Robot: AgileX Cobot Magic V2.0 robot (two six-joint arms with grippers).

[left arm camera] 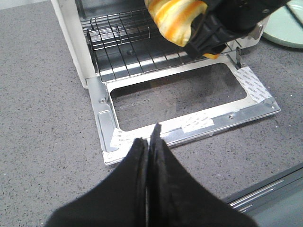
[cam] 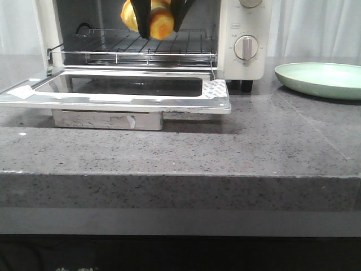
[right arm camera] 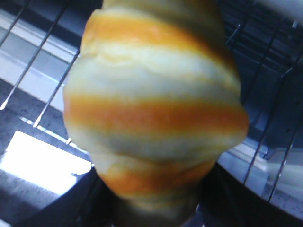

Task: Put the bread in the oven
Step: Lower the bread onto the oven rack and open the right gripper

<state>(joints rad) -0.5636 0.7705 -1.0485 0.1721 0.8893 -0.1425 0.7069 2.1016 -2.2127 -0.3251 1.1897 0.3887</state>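
My left gripper [left arm camera: 150, 142] hangs over the counter [cam: 271, 141] just in front of the lowered oven door [left arm camera: 189, 125], its fingers pressed together on nothing. Further right, my right gripper [cam: 162, 25] pinches the bread [cam: 151, 17], holding it in the mouth of the oven [cam: 237, 56] above the wire rack [cam: 141, 48], not touching it. At the far right a pale green plate [cam: 321, 79] sits on the counter beside the oven.
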